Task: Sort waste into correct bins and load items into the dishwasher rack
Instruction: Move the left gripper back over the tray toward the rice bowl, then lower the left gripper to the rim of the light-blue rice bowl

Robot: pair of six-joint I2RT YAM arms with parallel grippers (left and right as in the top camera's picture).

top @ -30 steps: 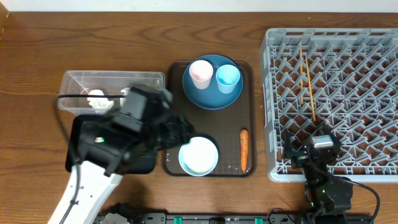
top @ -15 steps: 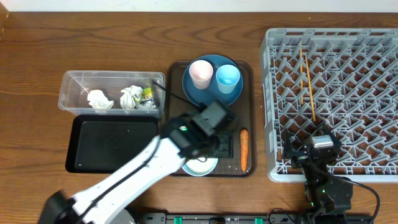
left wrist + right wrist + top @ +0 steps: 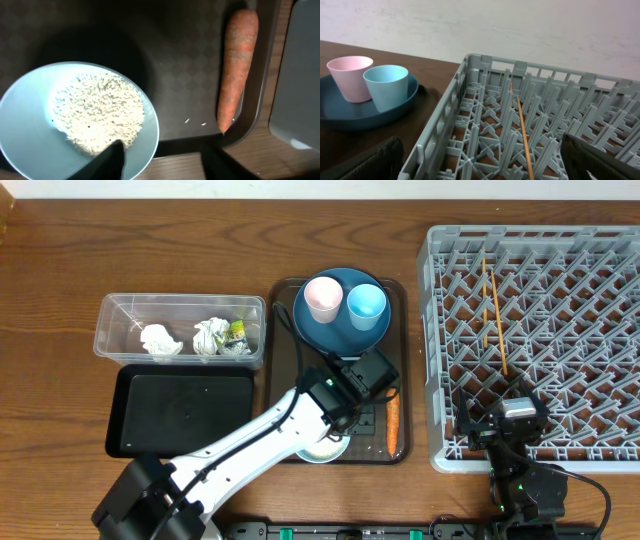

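My left gripper is open and empty, low over the brown serving tray between the white bowl and the carrot. The bowl holds white rice. The orange carrot lies along the tray's right side, with two loose rice grains beside its tip. The blue plate carries a pale pink-white cup and a light blue cup. My right gripper is open at the grey rack's front-left corner.
The clear tub holds two paper wads and a green-yellow wrapper. The black tray lies in front of it. Wooden chopsticks lie in the rack. The brown tray's raised rim runs beside the carrot.
My left arm has swung right from over the black tray to the brown tray, ending between the bowl and the carrot. The right arm has not moved.
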